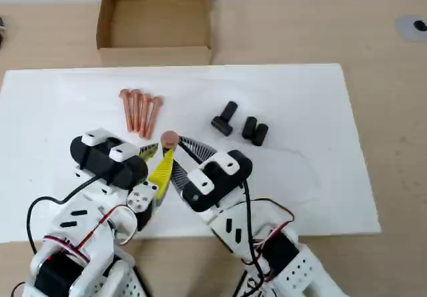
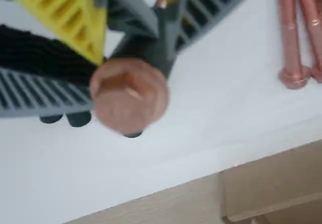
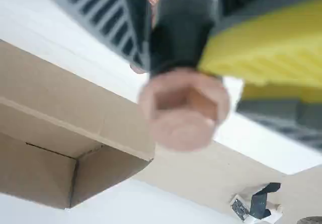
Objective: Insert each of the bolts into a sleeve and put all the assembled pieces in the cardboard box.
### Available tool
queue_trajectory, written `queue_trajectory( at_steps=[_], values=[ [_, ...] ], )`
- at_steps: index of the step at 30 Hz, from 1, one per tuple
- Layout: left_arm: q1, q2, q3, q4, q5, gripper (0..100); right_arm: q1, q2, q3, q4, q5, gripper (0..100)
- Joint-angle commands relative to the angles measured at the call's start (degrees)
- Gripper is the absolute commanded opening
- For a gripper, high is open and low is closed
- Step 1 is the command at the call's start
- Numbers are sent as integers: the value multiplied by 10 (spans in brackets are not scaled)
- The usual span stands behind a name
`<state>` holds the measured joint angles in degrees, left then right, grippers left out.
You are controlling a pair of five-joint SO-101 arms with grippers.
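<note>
STEP: bolt-into-sleeve | RIGHT: right gripper (image 1: 181,150) pinches the sleeve (image 3: 177,40), bolt (image 1: 169,138) head clear of its fingertips, likely steadying the fit | LEFT: left gripper (image 1: 157,152) close alongside, grip unreadable | AHEAD: cardboard box (image 1: 155,55) well beyond both; loose bolts (image 1: 140,111), spare sleeves (image 1: 240,125) nearer.

Sheet (image 1: 300,177) on table (image 1: 390,103), cardboard box (image 1: 103,23) behind its far edge; on the sheet lie four bolts (image 1: 140,111) side by side, four sleeves (image 1: 241,125) to their right, and before the bolts a sleeved bolt (image 1: 169,138) sits gripped in the right gripper (image 1: 176,143), left gripper (image 1: 152,151) alongside.
</note>
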<state>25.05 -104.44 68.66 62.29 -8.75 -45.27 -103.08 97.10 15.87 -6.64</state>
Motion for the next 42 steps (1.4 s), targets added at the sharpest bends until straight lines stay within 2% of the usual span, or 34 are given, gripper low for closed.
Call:
queue_trajectory(
  at_steps=[1,11,20,26,28,36,42],
  values=[
    [-62,0,-22,29,-6,96,5,-88,-29,-23,-2,10],
    [-194,0,-73,33,-3,96,17,-88,-26,-1,12,10],
    [-383,0,-48,24,113,96,78,-47,-57,-3,55,10],
    [-501,0,121,-113,127,97,94,89,-160,-18,59,10],
    [-504,0,150,-137,126,97,107,155,-198,-55,60,10],
    [-438,0,156,-140,127,96,124,427,-346,-152,60,10],
    [-417,0,186,-141,127,96,129,601,-429,-238,60,10]
  ],
)
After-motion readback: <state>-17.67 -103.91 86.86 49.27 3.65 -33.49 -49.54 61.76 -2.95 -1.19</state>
